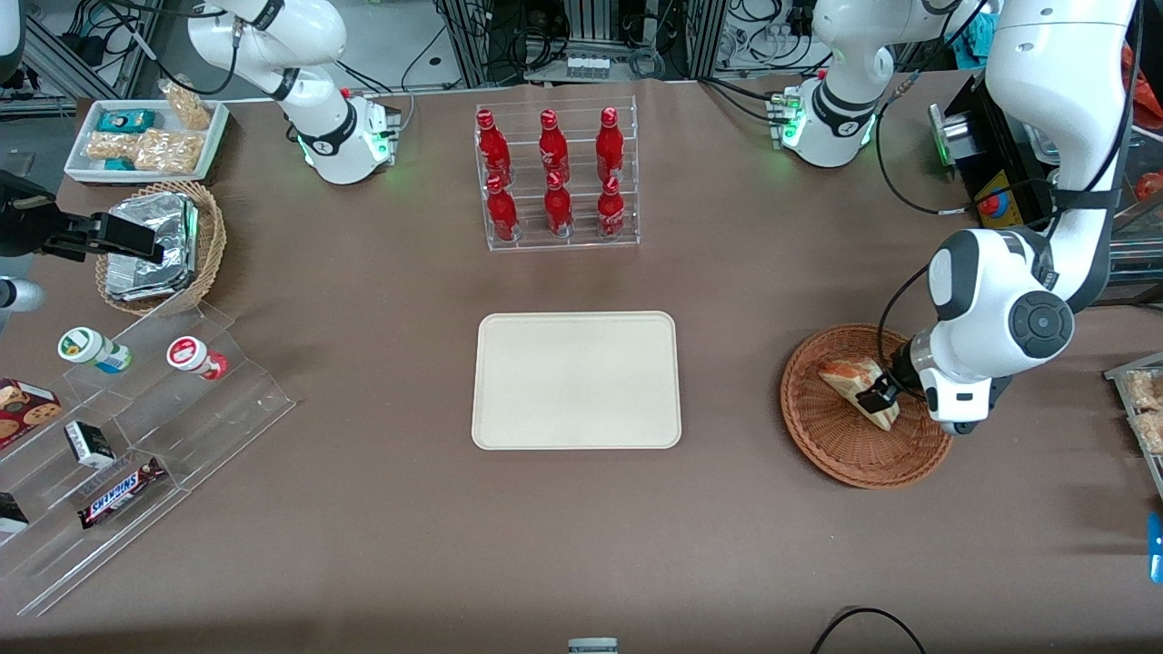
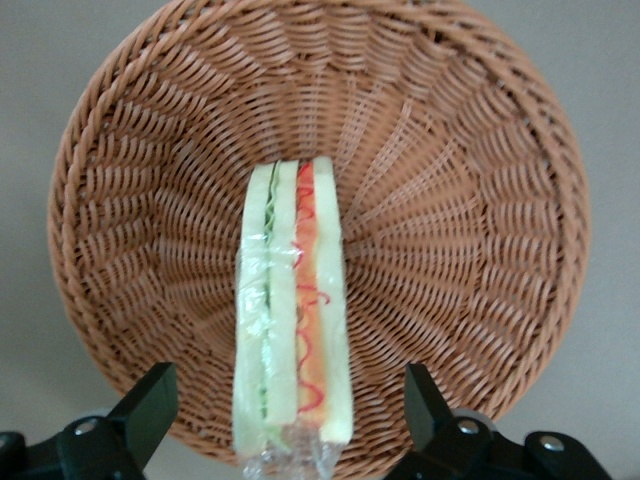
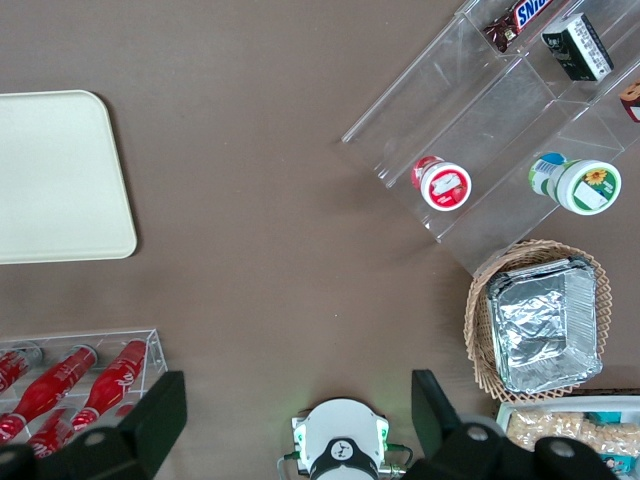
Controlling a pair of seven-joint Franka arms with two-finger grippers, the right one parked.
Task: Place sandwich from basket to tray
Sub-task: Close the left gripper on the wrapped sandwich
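Observation:
The clear-wrapped sandwich (image 1: 852,385) lies in the reddish-brown wicker basket (image 1: 818,436), toward the working arm's end of the table. In the left wrist view the sandwich (image 2: 295,310) stands on edge in the basket (image 2: 470,200), showing white bread and orange-red filling. My left gripper (image 1: 883,398) is low over the basket, open, with one finger (image 2: 150,405) on each side of the sandwich's end, both apart from it. The cream tray (image 1: 576,380) lies flat at the table's middle and also shows in the right wrist view (image 3: 55,175).
A clear rack of red bottles (image 1: 556,177) stands farther from the front camera than the tray. Toward the parked arm's end are a tan basket with foil packets (image 1: 154,245), a white snack tray (image 1: 145,136) and a stepped acrylic shelf with cups and bars (image 1: 127,436).

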